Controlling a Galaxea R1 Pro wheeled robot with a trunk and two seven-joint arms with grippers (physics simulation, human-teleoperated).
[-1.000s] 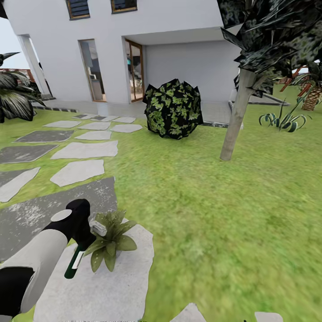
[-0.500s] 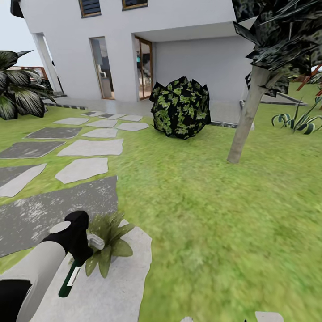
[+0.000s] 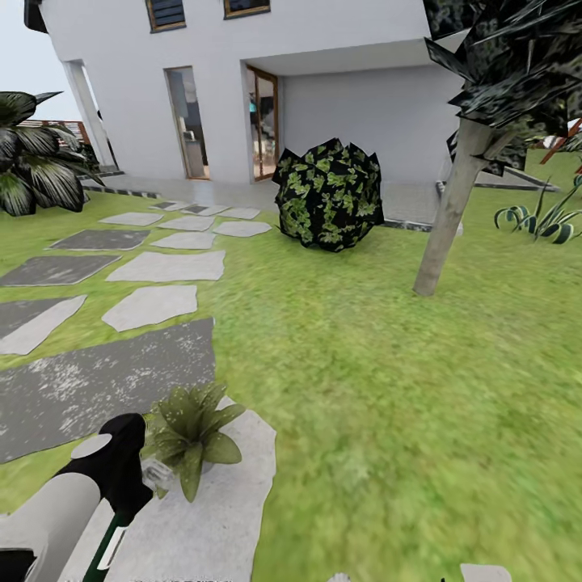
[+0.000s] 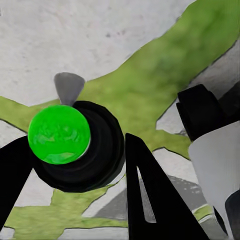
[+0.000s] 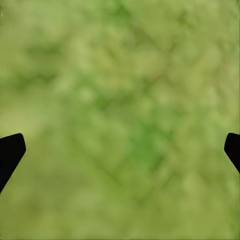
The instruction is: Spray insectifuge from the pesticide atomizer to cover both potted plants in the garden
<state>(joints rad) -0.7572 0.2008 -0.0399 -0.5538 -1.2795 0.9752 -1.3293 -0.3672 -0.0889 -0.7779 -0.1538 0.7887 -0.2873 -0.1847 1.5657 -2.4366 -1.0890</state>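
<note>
- Lower in the frame than before, the left gripper (image 3: 133,485) pinches the atomizer (image 4: 75,145) beside a potted plant (image 3: 190,428).
- Right gripper (image 5: 120,150) fingers are spread wide over the lawn (image 5: 120,100).

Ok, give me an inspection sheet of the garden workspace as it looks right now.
Surface: green lawn with grey stone pavers.
Job's things: one potted plant on a pale paver; atomizer held beside it.
Clutter: nothing seen.
Grippers: left gripper shut on atomizer; right gripper open over grass, jaws apart.
Cables: nothing seen.
Surroundings: white house, round dark bush, tree trunk.
</note>
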